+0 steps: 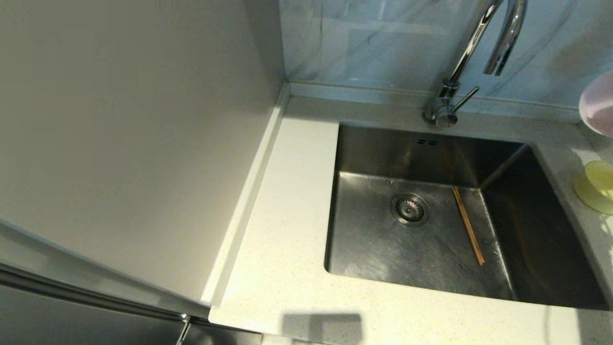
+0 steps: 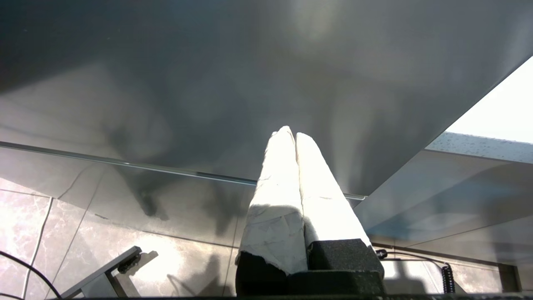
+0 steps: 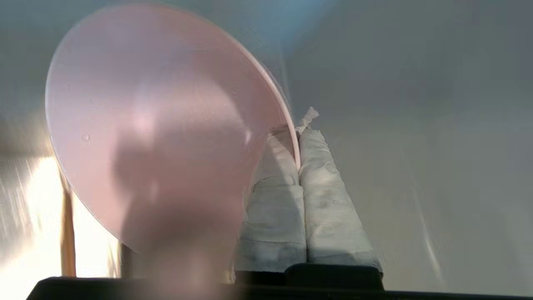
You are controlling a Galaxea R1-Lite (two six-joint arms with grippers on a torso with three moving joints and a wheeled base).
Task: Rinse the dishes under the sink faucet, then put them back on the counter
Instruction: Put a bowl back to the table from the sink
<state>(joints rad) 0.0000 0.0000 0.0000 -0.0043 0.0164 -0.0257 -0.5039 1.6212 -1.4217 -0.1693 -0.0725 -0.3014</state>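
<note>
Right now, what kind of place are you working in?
Most likely a home kitchen: a steel sink set in a speckled stone counter, a chrome gooseneck faucet behind it, and chopsticks in the basin.

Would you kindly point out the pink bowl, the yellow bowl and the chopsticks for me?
pink bowl point(image 3: 166, 125): right wrist view, middle of its inner surface.
yellow bowl point(image 1: 598, 184): head view, its visible side wall.
chopsticks point(image 1: 468, 232): head view, mid-length, lying in the sink.

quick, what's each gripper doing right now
left gripper: shut, empty, parked below the counter.
right gripper: shut on the pink bowl rim.
</note>
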